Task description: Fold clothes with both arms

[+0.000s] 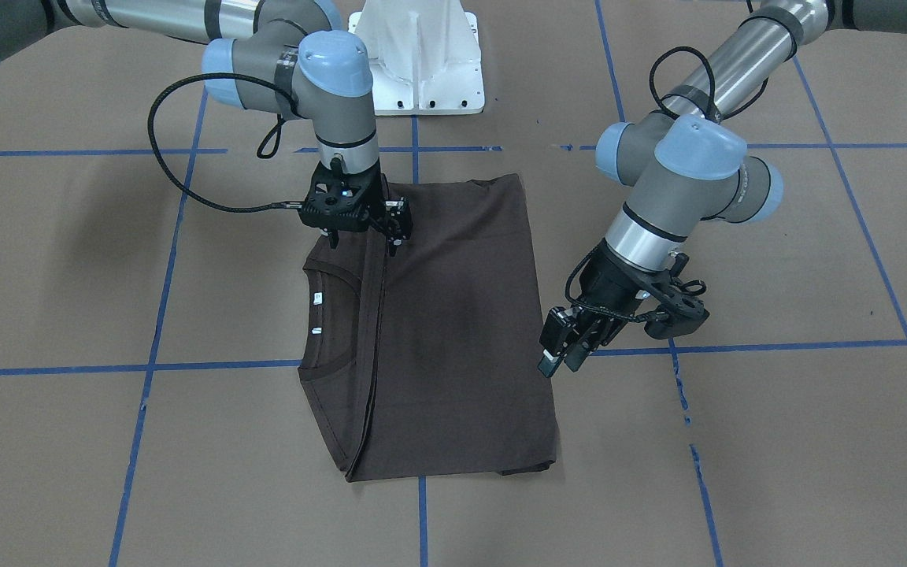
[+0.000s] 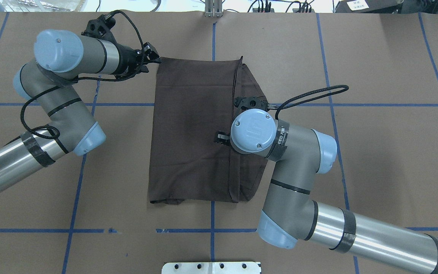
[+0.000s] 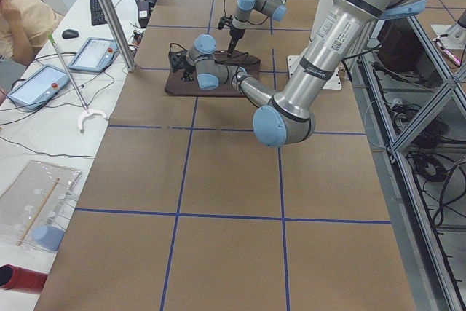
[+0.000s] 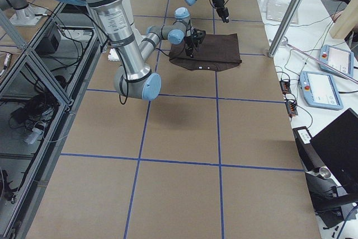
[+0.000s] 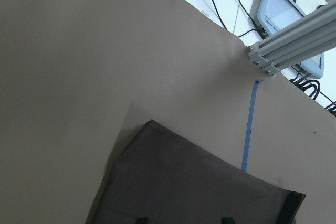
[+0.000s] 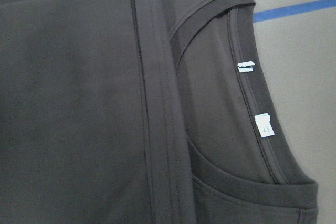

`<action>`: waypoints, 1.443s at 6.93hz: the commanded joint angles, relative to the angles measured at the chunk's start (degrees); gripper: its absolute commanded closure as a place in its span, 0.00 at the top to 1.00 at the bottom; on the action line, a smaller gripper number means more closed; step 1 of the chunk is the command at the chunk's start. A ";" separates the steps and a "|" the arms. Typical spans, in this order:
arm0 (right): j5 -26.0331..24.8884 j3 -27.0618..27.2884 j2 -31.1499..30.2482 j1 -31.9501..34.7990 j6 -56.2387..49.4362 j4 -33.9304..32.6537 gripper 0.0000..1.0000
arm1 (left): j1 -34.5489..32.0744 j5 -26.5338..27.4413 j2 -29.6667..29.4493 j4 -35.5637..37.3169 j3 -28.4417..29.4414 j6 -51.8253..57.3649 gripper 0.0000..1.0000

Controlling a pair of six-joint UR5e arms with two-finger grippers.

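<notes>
The dark brown short-sleeved T-shirt of thin fabric lies flat in the middle of the brown paper-covered worktop with blue tape lines. It has been folded into a rough rectangle. Its stitched hem band has been laid across the chest, just beside the ribbed round collar and the two white neck tags, which are left uncovered.

The black two-finger right gripper is held over the hem band at the end nearer the robot's base. It is open, not closed on cloth. The black two-finger left gripper is poised at the opposite folded edge, at the corner farther from the robot. Its fingers are spread and nothing is gripped between them.

The main risk is judged to be a partial pick. With fabric this thin, only the top layer might be caught, so the fold would be peeled open instead of carried over. If the two ends were lifted unevenly, the rectangle would probably be skewed or bunched against the collar. A low approach at the edge could also snag the paper cover.
</notes>
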 commanded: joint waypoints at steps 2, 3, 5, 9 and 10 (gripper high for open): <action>1.12 -0.04 3.50 -2.55 -12.71 -12.41 1.00 | 0.01 -0.10 0.26 -0.17 -0.04 -0.07 0.56; 1.13 -0.47 3.51 -3.60 -13.35 -13.23 1.00 | 0.01 -0.10 0.26 -0.26 -0.04 -0.07 0.56; 1.04 -1.79 3.42 -5.11 -13.53 -13.32 1.00 | 0.27 -0.10 0.26 -0.35 -0.04 -1.55 0.56; 1.13 -2.76 2.19 -5.11 -14.59 -14.11 1.00 | 0.28 -0.19 0.44 -0.43 -0.13 -1.65 0.56; 1.39 -1.80 1.84 -4.24 -14.85 -16.20 1.00 | 0.19 -0.19 0.44 -0.43 -0.13 -1.65 0.56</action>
